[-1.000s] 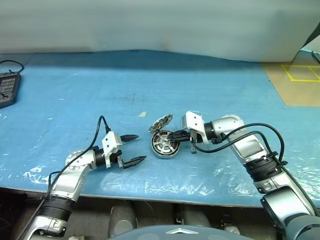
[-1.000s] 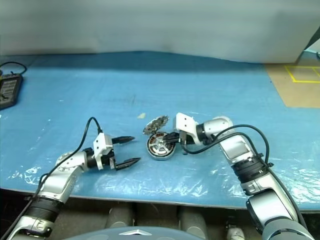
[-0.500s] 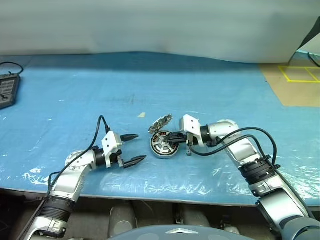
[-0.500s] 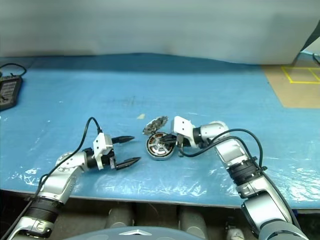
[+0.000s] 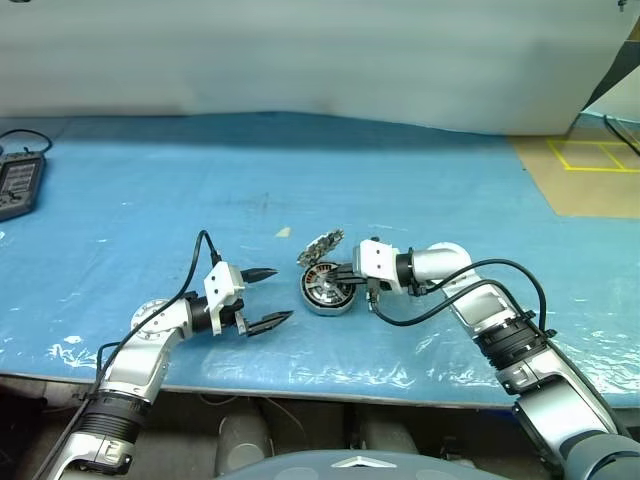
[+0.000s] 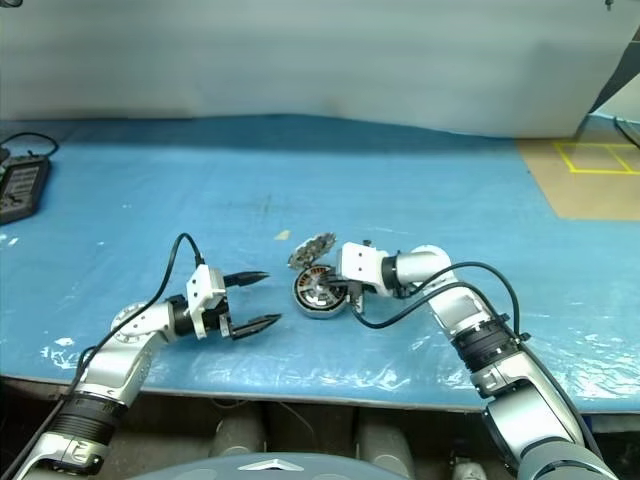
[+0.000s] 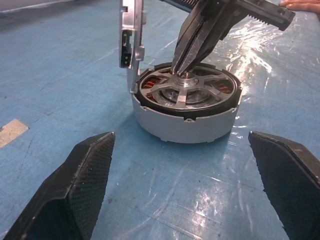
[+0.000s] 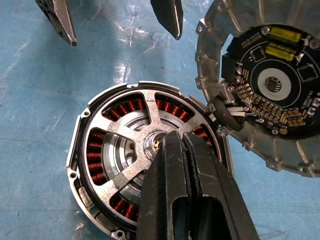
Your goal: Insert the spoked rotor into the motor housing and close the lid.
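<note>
The spoked rotor [image 8: 145, 150] is now sitting inside the motor housing [image 7: 186, 125] at mid-worktop [image 5: 420, 170]. Over the last second the right gripper [image 8: 172, 137] has been dipping toward the hub, its fingers pressed together and resting on it. The lid [image 8: 270, 95] is standing open on the housing's far side. The left gripper [image 5: 262, 297] is waiting just left, fingers spread. Insertion appears complete; closing remains.

A blue plastic-covered worktop [image 5: 420, 170] carries a dark device [image 5: 18, 184] with a cable at its far left edge. A brown patch of the worktop with yellow tape [image 5: 585, 155] lies right.
</note>
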`<action>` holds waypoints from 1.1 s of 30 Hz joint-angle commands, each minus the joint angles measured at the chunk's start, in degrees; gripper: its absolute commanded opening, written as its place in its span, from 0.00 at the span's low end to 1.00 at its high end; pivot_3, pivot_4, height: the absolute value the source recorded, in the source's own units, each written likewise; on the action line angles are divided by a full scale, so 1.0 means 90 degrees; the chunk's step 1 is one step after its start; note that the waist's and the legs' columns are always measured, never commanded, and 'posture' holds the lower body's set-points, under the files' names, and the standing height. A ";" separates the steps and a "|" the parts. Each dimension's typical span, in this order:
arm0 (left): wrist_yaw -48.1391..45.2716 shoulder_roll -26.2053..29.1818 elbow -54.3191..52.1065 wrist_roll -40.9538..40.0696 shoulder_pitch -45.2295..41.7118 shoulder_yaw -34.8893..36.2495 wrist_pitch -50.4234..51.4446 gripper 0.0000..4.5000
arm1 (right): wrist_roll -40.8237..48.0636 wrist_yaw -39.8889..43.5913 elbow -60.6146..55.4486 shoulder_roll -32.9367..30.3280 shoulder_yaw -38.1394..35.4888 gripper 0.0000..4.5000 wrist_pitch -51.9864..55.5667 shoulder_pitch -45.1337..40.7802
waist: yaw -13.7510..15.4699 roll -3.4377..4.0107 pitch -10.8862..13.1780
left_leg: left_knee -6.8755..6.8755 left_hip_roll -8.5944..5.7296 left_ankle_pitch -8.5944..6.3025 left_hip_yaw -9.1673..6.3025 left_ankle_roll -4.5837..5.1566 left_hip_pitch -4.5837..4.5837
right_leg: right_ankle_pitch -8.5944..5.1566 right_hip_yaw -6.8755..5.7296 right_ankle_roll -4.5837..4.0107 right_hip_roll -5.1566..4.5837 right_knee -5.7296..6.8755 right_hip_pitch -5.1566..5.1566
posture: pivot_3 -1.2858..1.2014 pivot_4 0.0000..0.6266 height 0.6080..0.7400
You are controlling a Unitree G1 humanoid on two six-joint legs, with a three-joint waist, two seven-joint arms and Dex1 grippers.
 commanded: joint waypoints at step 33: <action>-0.0006 0.0053 -0.0277 -0.0063 -0.0042 0.0072 0.0118 1.00 | 0.0337 0.0935 -0.0145 -0.0125 0.0210 0.01 0.1125 0.0049 | -0.0022 0.0020 0.0017 | -0.0010 0.0022 -0.0005 -0.0001 -0.0067 -0.0107 | 0.0018 -0.0018 -0.0063 0.0027 0.0005 -0.0110 | 0.52 0.24 1.00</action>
